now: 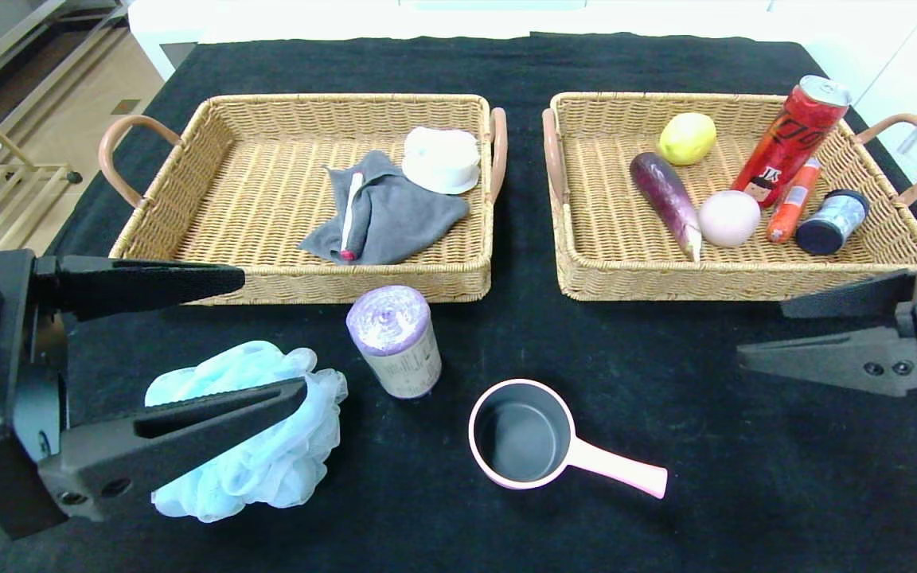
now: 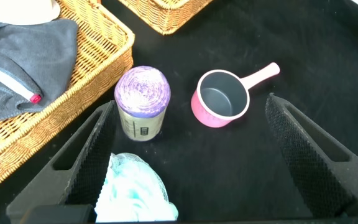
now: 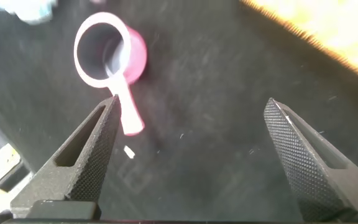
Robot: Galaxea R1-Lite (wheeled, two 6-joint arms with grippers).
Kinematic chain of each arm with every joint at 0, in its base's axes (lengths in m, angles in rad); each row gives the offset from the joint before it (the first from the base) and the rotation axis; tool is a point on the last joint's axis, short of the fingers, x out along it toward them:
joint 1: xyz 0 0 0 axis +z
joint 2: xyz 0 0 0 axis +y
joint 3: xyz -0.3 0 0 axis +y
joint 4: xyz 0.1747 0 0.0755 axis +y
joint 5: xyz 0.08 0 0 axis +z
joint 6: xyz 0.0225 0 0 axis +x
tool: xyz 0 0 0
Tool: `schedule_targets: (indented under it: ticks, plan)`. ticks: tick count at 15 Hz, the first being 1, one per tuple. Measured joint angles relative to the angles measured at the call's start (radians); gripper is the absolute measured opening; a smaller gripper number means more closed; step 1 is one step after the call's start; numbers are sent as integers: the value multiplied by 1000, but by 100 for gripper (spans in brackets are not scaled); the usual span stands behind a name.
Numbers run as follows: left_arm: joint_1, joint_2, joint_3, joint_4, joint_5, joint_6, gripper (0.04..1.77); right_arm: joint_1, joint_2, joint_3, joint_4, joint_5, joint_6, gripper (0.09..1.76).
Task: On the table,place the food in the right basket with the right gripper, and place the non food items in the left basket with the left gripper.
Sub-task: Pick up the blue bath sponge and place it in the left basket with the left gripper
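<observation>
Fluffy light-blue mesh bath pouf (image 1: 255, 434) is found on black cloth table (image 1: 745, 493) under left gripper (image 1: 267, 334), fingers spread wide & empty; judged light, soft, compressible, best pinched mid-bulk; right gripper (image 1: 761, 330) hovers open nr right basket (image 1: 578, 274).

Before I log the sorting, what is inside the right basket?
The right basket holds a soda can, eggplant, peach, lemon, orange stick and dark-capped jar. Anything beneath them is hidden.
</observation>
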Motion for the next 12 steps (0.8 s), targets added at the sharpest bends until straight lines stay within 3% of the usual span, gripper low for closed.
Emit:
schedule_targets:
  ticks: [6, 9, 12]
  plan:
    - [0, 1, 0, 2, 5, 0, 172, -165, -74, 204, -267, 183, -81, 170]
    - [0, 1, 0, 3, 5, 0, 172, -203, -119, 291, -384, 215, -101, 170]
    - [0, 1, -1, 5, 6, 0, 172, -209, -151, 330, -394, 218, -114, 170]
